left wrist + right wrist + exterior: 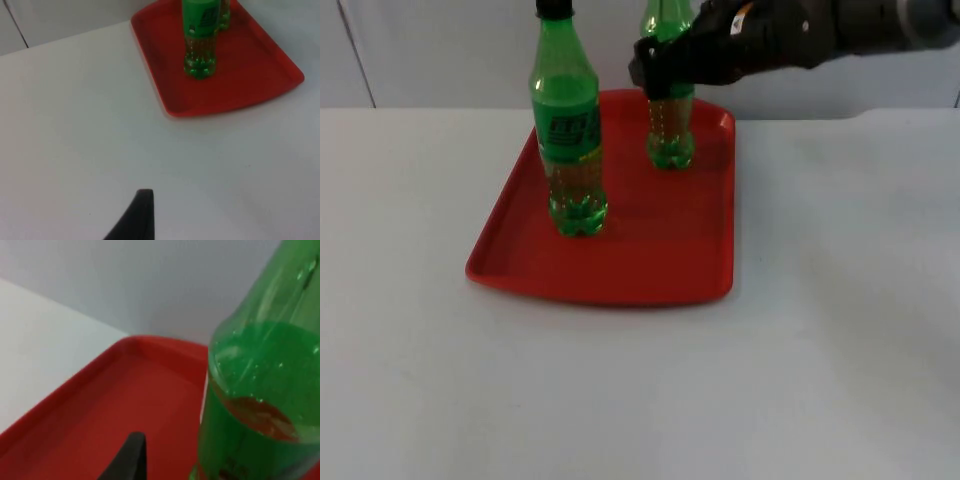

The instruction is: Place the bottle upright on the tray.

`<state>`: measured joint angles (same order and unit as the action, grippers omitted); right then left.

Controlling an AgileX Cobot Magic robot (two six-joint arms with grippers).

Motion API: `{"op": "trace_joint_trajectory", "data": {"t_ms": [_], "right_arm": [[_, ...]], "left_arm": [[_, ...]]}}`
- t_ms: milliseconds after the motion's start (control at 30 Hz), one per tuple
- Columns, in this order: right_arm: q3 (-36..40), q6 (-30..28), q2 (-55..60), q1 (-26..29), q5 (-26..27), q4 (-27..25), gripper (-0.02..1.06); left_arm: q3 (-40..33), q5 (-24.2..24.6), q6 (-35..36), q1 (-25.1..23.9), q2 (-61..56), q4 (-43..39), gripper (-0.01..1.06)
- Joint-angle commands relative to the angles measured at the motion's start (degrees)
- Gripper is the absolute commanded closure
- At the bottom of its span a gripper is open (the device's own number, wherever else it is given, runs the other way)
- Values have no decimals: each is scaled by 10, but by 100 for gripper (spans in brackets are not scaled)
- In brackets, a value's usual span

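The right gripper (660, 75) is open beside one green bottle (670, 135), standing upright at the far right of the red tray (650, 270). A careless sideways push could topple it into the second bottle (572, 140), near left. The left gripper (135, 220) waits off-tray; I cannot tell its jaws.

White table top (620, 400), matte, plain, evenly lit with soft faint shadows. Grey partition wall (440, 50) stands upright along the table's far edge, meeting it in a straight line. A thin dark vertical seam (355, 52) runs down the wall, toward its left end as seen from the table. In the left wrist view the same seam (15, 25) meets the table (75, 125). The wall (125, 280) looks pale, flat, unmarked.
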<state>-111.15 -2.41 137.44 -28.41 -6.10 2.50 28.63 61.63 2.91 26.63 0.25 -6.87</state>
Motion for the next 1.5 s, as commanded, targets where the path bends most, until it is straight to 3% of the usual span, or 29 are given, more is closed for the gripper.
{"op": "trace_joint_trajectory", "data": {"t_ms": [0,133,267,600,800,1267,1467], "right_arm": [[4,0,-21,-7,-52,-1,-1],[4,0,-51,-8,-139,-2,-1],[4,0,-64,-9,-188,-10,-1],[6,0,-103,-9,-263,-16,-1],[60,5,-152,-9,-245,-18,-1],[318,-6,-357,-9,-163,-16,-1],[388,-6,-432,-9,-150,-16,-1]], "left_arm": [[-3,-1,-1,3,-3,-2,0],[-3,-1,-1,3,-3,-2,0],[-3,-1,-1,3,-3,-2,0],[-3,-1,-1,3,-3,-2,0],[-3,-1,-1,3,-3,0,0],[-3,-1,-1,3,-3,0,0],[-3,-1,-1,3,-3,0,0]]}}
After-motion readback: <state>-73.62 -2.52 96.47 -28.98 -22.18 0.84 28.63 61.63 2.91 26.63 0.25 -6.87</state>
